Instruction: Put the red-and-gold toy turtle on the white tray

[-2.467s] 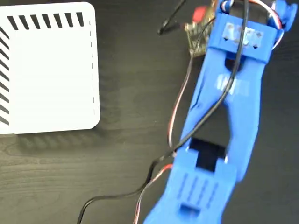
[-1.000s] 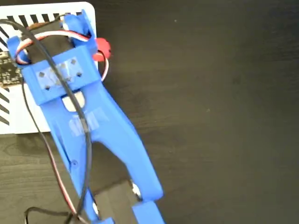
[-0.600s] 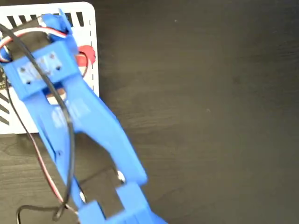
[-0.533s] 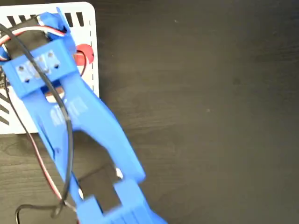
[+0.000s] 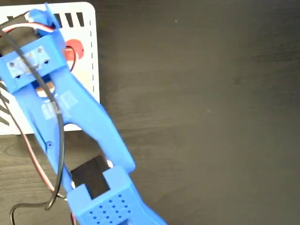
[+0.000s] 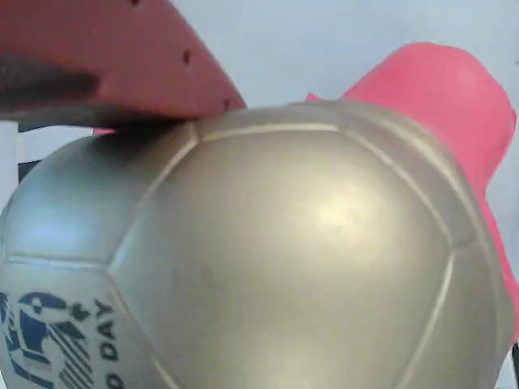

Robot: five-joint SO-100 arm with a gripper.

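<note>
In the fixed view the blue arm reaches over the white tray point(image 5: 89, 18) at the top left. Only a red bit of the red-and-gold toy turtle point(image 5: 73, 49) peeks out at the arm's right side, inside the tray's dashed line. My gripper point(image 5: 60, 47) is mostly hidden under the wrist. In the wrist view the turtle's gold shell point(image 6: 276, 259) fills the picture, with a dark printed mark at the lower left and a red limb at the upper right. A red finger point(image 6: 105, 57) presses on the shell's top, so the gripper is shut on the turtle. Whether the turtle touches the tray cannot be told.
The tray lies on a dark wood table point(image 5: 211, 117), which stretches to the right. Black and red-white cables point(image 5: 56, 140) run along the arm on the left. The arm's lower link and base point(image 5: 108, 201) fill the bottom left.
The arm has swung left with the turtle. The red part went from just past the tray's right edge to over the tray, inside the dashed line.
</note>
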